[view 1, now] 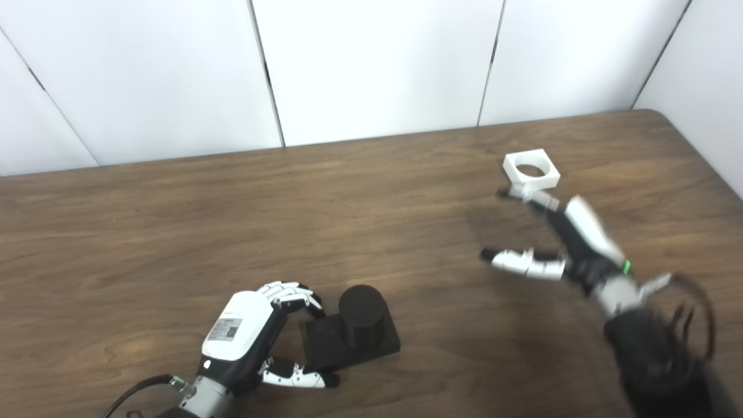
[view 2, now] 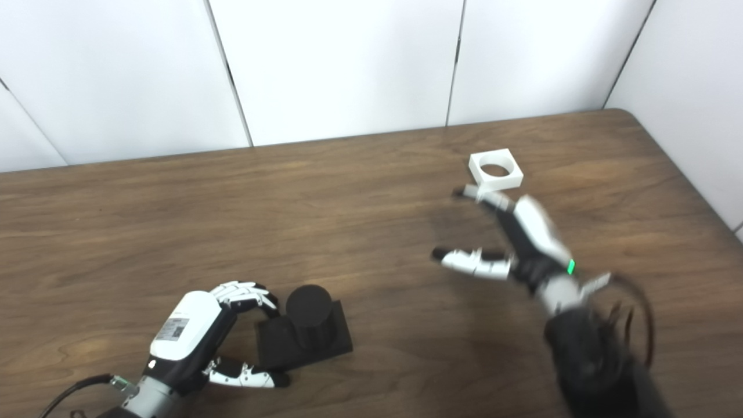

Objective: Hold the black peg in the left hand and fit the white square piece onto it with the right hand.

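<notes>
The black peg (view 1: 361,316) is a short round post on a square black base, resting on the wooden table (view 1: 174,232) near the front. My left hand (view 1: 244,334) wraps the base's left edge, fingers (view 1: 290,295) curled over the far corner and thumb along the near side. The white square piece (view 1: 514,168), with a round hole through it, lies flat at the far right. My right hand (view 1: 572,244) is open and blurred, fingers stretched toward the piece with their tips just short of its near edge, thumb spread out to the left.
White wall panels (view 1: 377,64) stand behind the table's far edge. The table's right edge (view 1: 705,165) runs well to the right of the white piece. Bare wood lies between the peg and the piece.
</notes>
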Motion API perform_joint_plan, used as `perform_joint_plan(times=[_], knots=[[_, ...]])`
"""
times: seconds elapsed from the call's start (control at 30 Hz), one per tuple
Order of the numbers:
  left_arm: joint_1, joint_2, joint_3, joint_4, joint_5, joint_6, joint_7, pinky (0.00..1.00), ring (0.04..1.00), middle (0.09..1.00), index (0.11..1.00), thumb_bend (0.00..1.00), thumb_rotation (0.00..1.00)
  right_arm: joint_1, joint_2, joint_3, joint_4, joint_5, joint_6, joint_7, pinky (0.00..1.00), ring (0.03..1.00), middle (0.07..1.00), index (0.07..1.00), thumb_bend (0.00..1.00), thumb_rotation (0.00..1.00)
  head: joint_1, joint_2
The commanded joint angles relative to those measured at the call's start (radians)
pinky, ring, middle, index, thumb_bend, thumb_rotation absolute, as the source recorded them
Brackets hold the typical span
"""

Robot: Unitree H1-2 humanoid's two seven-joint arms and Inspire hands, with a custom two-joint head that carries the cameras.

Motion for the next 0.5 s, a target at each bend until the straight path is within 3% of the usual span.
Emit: perform_joint_plan(times=[0.0, 0.13, 0.27, 0.47], knots=[[0.012, 0.022, -0.009, 0.023, 0.026, 0.015, -0.06, 0.81, 0.788, 0.725, 0.487, 0.52, 0.04, -0.054, -0.038, -0.023, 0.013, -0.024, -0.003, 0.044, 0.9, 0.982, 0.954, 0.831, 0.79, 0.19, -0.014, 0.0], [0.015, 0.02, -0.002, 0.024, 0.022, 0.006, -0.052, 0.8, 0.779, 0.717, 0.486, 0.52, 0.04, -0.134, -0.117, -0.025, 0.092, -0.031, -0.022, 0.069, 0.89, 0.988, 0.96, 0.847, 0.86, 0.13, -0.022, 0.001], [0.017, 0.021, 0.001, 0.017, 0.026, 0.004, -0.059, 0.8, 0.774, 0.713, 0.486, 0.52, 0.04, -0.216, -0.193, 0.0, 0.202, -0.07, -0.058, 0.083, 0.87, 0.989, 0.964, 0.871, 0.89, 0.15, -0.031, -0.003], [0.024, 0.023, 0.003, 0.008, 0.037, 0.0, -0.06, 0.8, 0.767, 0.708, 0.486, 0.52, 0.05, -0.342, -0.255, 0.058, 0.369, -0.102, -0.096, 0.103, 0.94, 1.0, 0.957, 0.877, 0.88, 0.16, -0.046, -0.012]])
